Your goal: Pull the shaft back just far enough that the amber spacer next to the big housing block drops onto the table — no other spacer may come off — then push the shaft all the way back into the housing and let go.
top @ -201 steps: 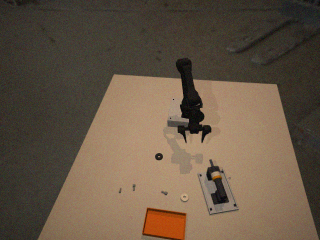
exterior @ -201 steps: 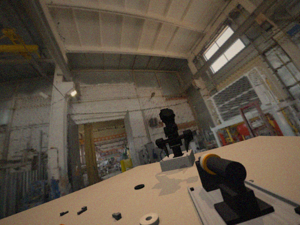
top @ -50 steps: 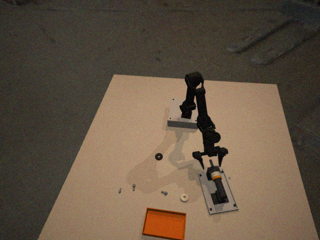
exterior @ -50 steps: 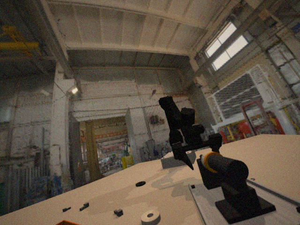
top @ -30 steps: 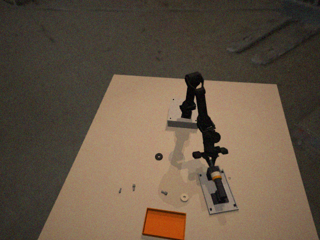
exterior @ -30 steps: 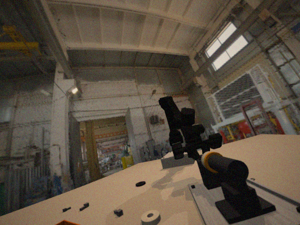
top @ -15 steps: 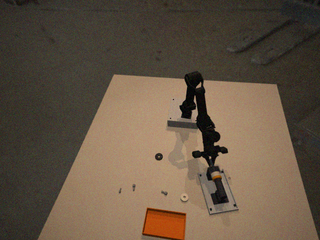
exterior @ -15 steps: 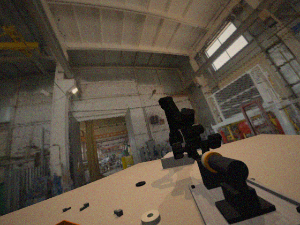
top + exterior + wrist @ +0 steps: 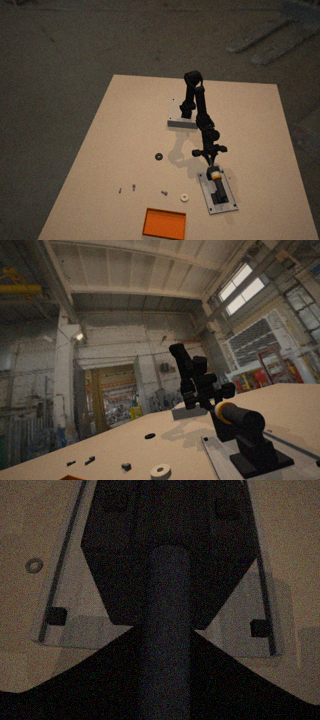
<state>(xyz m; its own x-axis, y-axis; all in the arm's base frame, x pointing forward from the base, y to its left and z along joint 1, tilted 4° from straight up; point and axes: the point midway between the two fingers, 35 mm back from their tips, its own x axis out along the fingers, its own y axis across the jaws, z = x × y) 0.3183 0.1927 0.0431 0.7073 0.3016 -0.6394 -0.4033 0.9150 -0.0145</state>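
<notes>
End effector clamped, apparently, on the shaft.

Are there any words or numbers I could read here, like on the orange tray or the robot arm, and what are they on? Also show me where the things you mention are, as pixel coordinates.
No words, numbers or signs can be read anywhere.
The orange tray (image 9: 164, 224) shows no writing.
The robot arm (image 9: 201, 103) (image 9: 184, 366) is too dark to tell.
The hall behind is too blurred to read.

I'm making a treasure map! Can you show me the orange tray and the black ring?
Orange tray (image 9: 164, 224) (image 9: 71, 478): top, its bare floor; exterior, its rim.
Black ring (image 9: 156, 156) (image 9: 146, 436): top and exterior, its band.
</notes>
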